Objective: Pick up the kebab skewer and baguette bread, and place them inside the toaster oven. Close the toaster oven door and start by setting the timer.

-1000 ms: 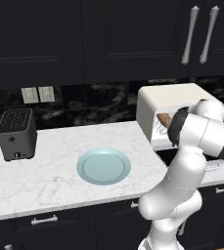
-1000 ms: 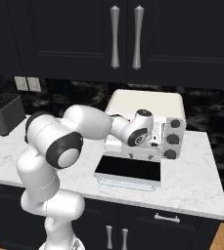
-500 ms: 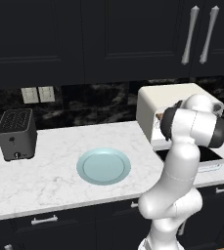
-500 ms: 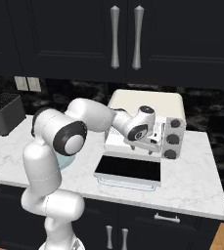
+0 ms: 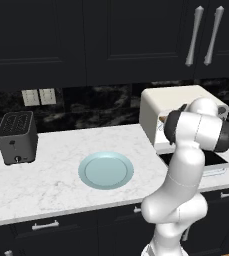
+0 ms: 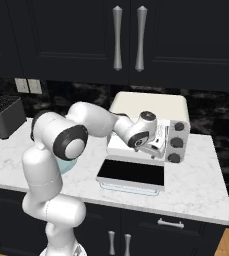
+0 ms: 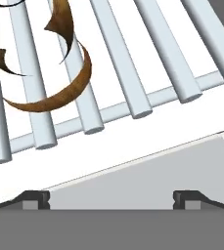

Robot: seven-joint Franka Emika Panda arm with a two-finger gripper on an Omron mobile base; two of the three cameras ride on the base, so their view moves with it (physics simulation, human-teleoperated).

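Over the last second the arm has been moved forward toward the mouth of the toaster oven (image 6: 151, 127). In the right base view the hand, earlier seen pressed close against the opening, is now tilted and carried a little higher, just beside the knob panel (image 6: 176, 141) and above the lowered door (image 6: 131, 173). In the left base view the elbow has been swung leftward and slightly higher, so that more of the front of the oven is covered. The gripper (image 7: 111, 197) is held with its jaws wide apart over the wire rack (image 7: 123, 63), with brown pieces of food (image 7: 55, 93) lying on the bars.
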